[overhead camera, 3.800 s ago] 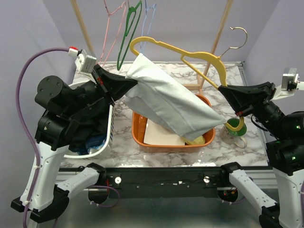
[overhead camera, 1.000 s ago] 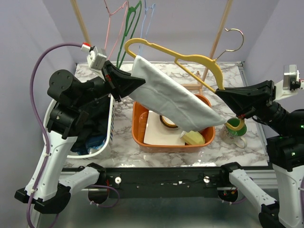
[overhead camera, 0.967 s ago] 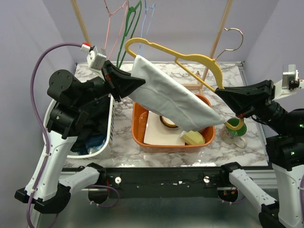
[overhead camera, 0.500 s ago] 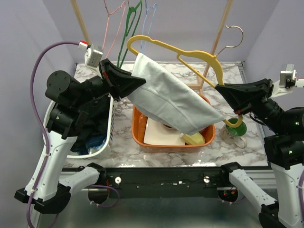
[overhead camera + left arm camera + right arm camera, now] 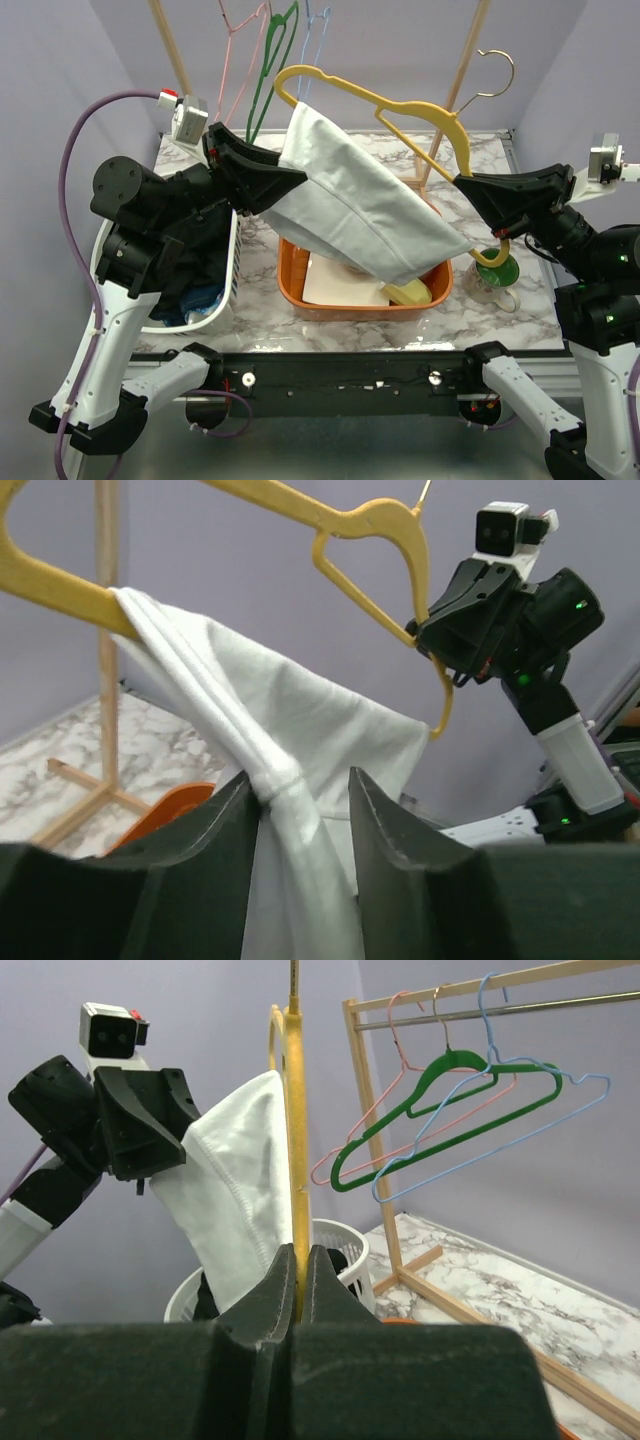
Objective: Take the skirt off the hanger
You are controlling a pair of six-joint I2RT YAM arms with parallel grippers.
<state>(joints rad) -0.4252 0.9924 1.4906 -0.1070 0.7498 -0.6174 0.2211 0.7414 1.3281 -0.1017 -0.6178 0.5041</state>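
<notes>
- Skirt location: white fabric skirt point(image 5: 355, 205) is hanging off the upper-left shoulder of the yellow plastic hanger point(image 5: 440, 118), in the air above the orange plastic basket point(image 5: 292, 285), with its long axis slanting down to the right
- left gripper point(image 5: 298, 800) is partly open around the bunched left edge of the skirt, so this arm is the nearer one; the hanger's free end is lying up-left of it
- right gripper point(image 5: 297, 1265) is squeezing shut on the hanger's lower right end
- versus half a second back, both grippers are sitting in about the same place, and the skirt is still looped on
</notes>
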